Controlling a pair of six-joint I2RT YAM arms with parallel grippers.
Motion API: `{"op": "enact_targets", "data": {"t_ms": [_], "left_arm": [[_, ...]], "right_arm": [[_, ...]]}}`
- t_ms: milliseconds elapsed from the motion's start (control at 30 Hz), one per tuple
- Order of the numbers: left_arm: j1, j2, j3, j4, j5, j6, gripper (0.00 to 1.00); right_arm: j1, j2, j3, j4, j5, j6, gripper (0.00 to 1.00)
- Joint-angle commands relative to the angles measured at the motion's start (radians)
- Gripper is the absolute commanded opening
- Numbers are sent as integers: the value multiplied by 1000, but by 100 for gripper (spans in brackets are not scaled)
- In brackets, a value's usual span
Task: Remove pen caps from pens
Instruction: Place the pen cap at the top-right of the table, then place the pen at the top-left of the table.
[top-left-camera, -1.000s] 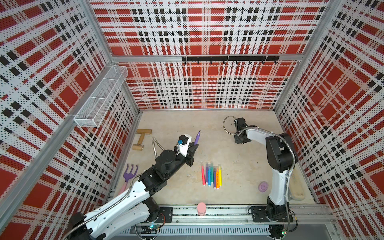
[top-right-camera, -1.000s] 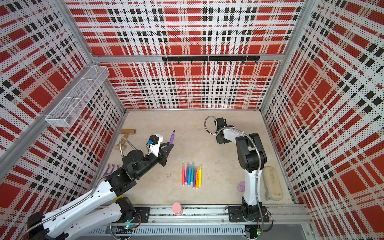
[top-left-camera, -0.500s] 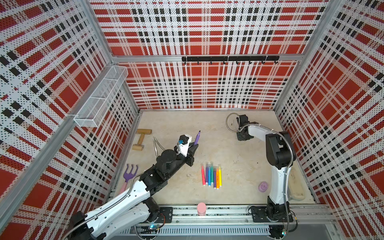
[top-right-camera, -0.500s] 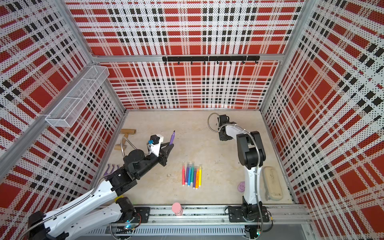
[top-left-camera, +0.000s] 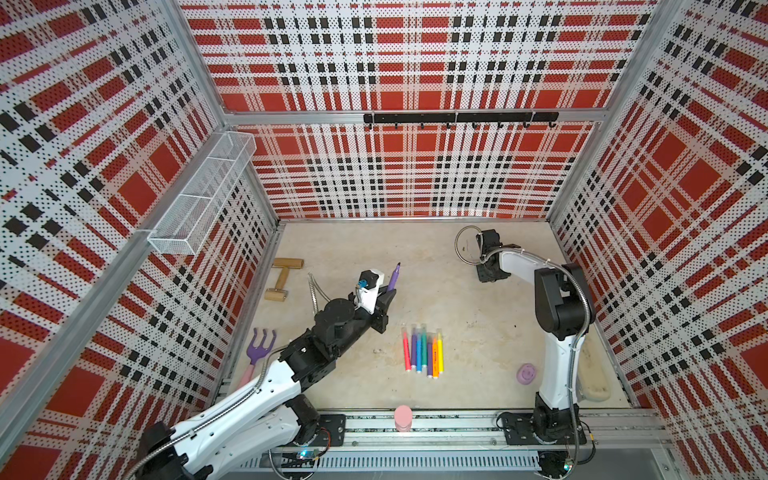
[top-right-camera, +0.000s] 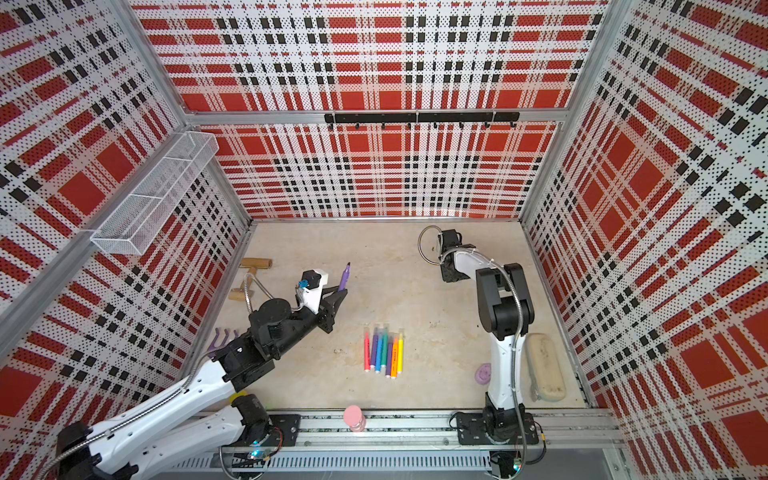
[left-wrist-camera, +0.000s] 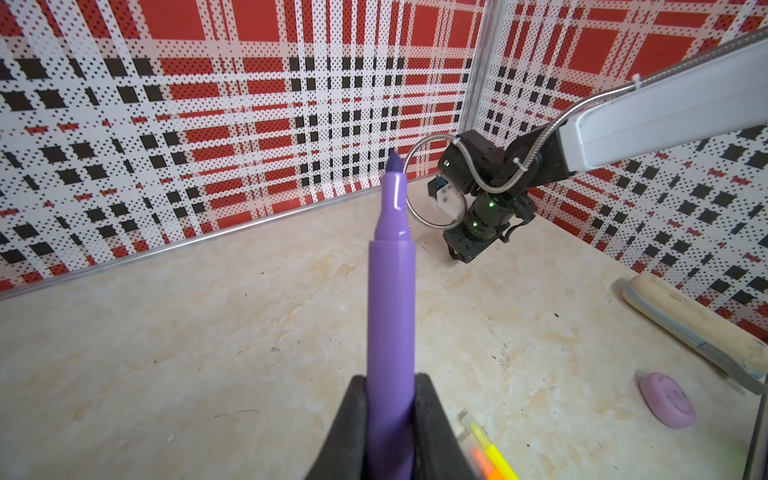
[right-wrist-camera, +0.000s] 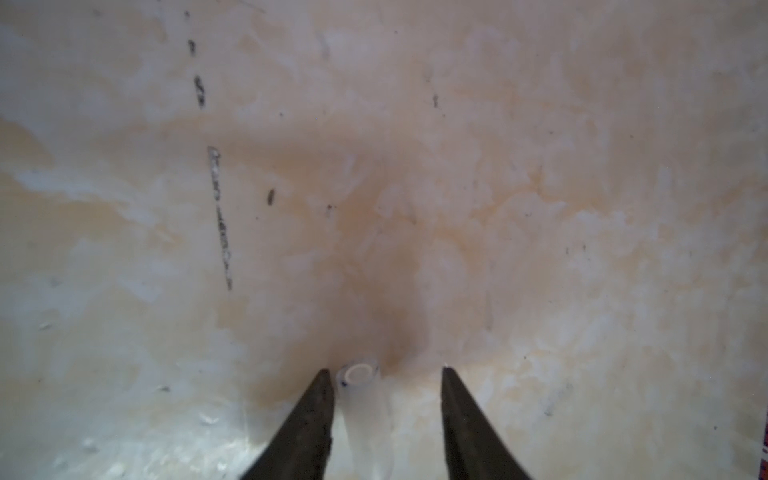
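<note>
Right wrist view: right claw (right-wrist-camera: 384, 372) was pinched together a second ago. Now its fingers stand apart, and the pale translucent tubular pen cap (right-wrist-camera: 362, 395) sits loose between them on the beige marbled desk (right-wrist-camera: 540, 208), just beside one finger and clear of the other. Reads as a drop-off: cap is off and parked, well behind the row of coloured felt pens (top-left-camera: 423, 351) and to its right. Risk: lifting away while the cap sits this close to that finger could drag it.

Left claw (left-wrist-camera: 390, 384) unchanged, clamped on the barrel of the purple felt pen (left-wrist-camera: 390, 291), held in the air behind the row and to its left. Pen's long axis tilts steeply, with the bare felt tip up and pointing away from the row and the tail buried in the claw. Cap's axis runs roughly along the right claw's fingers, round end facing out past the tips.

So one pen done. The row looks still capped, but it's too small to be sure.
</note>
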Motion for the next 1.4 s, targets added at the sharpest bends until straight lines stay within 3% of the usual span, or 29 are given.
{"op": "enact_targets", "data": {"t_ms": [0,133,300,633,1000,1167,1367], "left_arm": [[41,46,63,-68,-23,-58,0],[99,129,110,-101,8,-104,0],[187,260,231,-195,-11,-153,0],[469,738,427,-343,121,-110,0],[564,985,512,-378,77,-71,2],[582,1085,562,-418,96,-73,13],[586,1107,586,-456,100,-70,24]], "right_arm": [[7,-52,-70,-5,-29,-10,61],[12,-172,-119,54,-105,-26,72],[46,-298,-138,58,-114,-29,78],[95,-607,-295,163,-236,52,90],[127,-838,-579,190,-290,151,94],[162,-882,-692,240,-319,190,94],[283,-881,-737,274,-332,236,94]]}}
